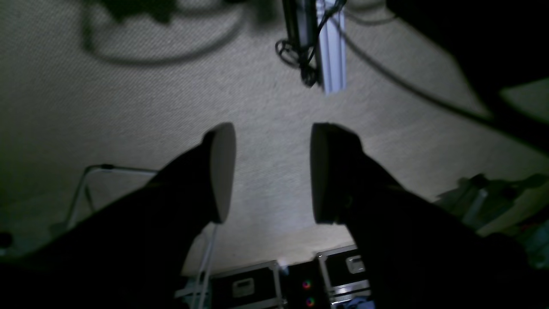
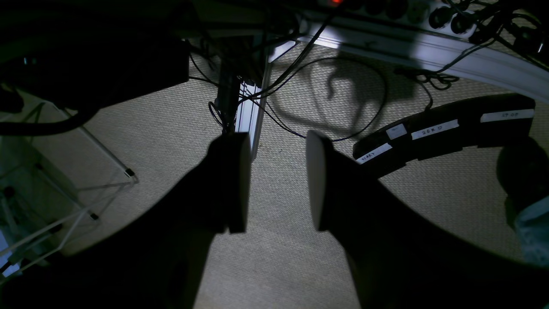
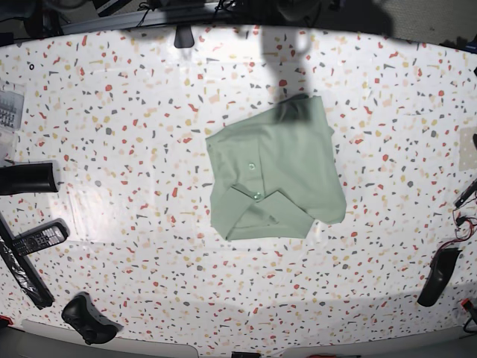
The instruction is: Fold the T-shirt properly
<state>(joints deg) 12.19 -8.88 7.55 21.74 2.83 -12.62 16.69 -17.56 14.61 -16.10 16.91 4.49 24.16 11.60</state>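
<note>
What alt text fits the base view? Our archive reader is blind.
A pale green T-shirt, folded into a compact rectangle with collar and buttons showing, lies mid-table on a speckled terrazzo table. A remote control and game controller sit near one edge; no arms visible.

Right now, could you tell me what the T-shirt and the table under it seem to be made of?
T-shirt: soft woven or knit fabric, matte sage green; it creases and folds flat, with small buttons. Table: looks like terrazzo-patterned laminate or stone, white with red and grey flecks, faintly glossy; which one is unclear.
</note>
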